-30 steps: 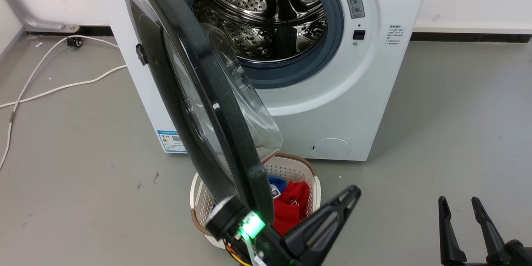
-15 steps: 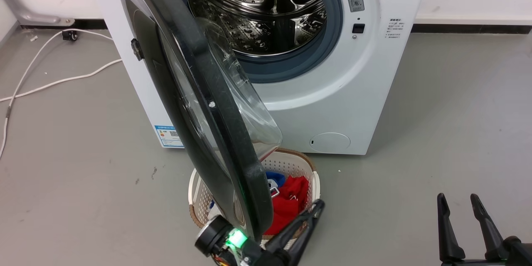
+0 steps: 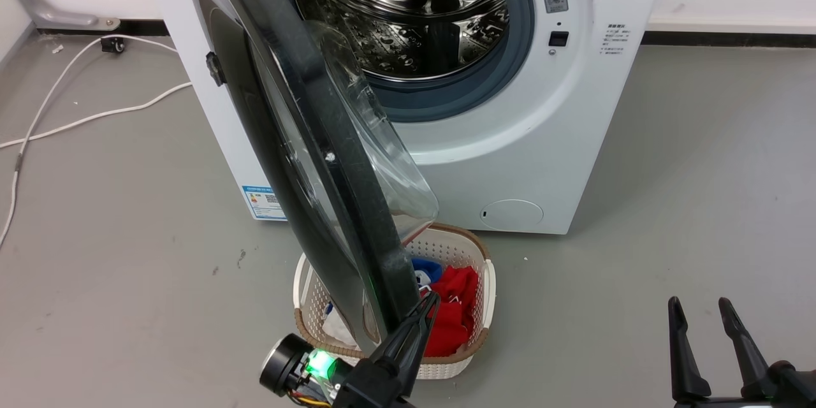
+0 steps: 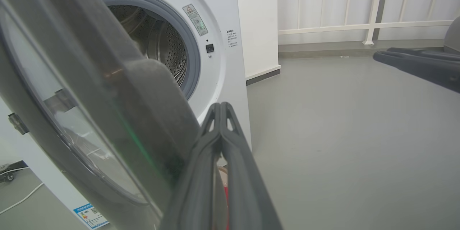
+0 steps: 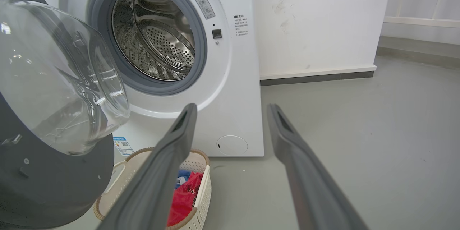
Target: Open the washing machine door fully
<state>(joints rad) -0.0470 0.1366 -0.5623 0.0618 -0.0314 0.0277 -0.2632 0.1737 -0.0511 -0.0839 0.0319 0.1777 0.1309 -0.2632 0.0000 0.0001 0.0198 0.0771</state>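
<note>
Half-open, glossy black washing machine door (image 3: 338,166) bulges with clear glass; left end effector (image 4: 221,108) closed, right end effector (image 5: 233,109) spread.

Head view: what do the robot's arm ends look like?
The left tool has long, tapered dark grey fingers; behind it sit a round black cylinder with a silvery rim, a glowing green light and yellow wires. The right tool has matching dark fingers.

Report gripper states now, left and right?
Left gripper: closed, fingers together, holding nothing, right beside the washing machine door rim.
Right gripper: open, empty.
</note>
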